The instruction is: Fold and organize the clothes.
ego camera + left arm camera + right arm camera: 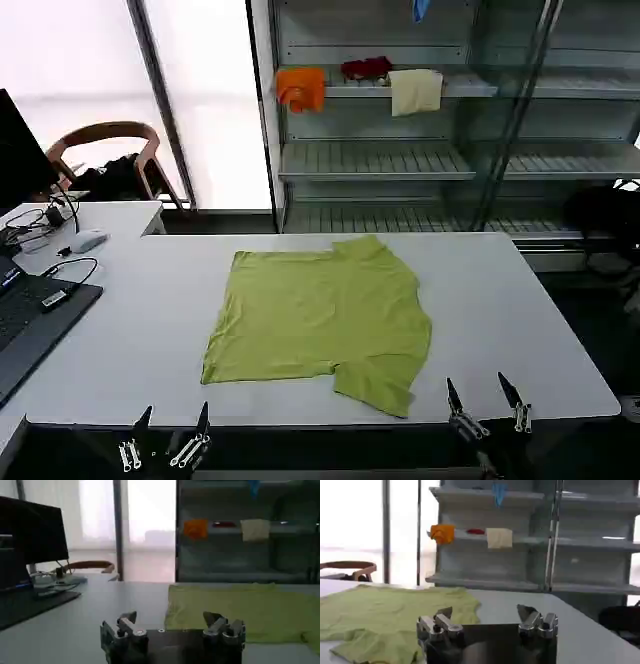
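Lime-green T-shirt (320, 315) lies flat, unfolded on the surface (520, 320); left tool (170, 425), near its hem, and right tool (485, 395), near a sleeve, gape empty; folding not yet begun.

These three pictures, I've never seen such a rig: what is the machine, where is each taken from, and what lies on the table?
It is a two-armed robot. The wide picture comes from its head camera; the other two from cameras on its wrists. The left tool and right tool wait open and empty at the near edge of the white table. A lime-green T-shirt lies spread there, one sleeve already folded in. A laptop sits on the robot's left; shelves stand behind.
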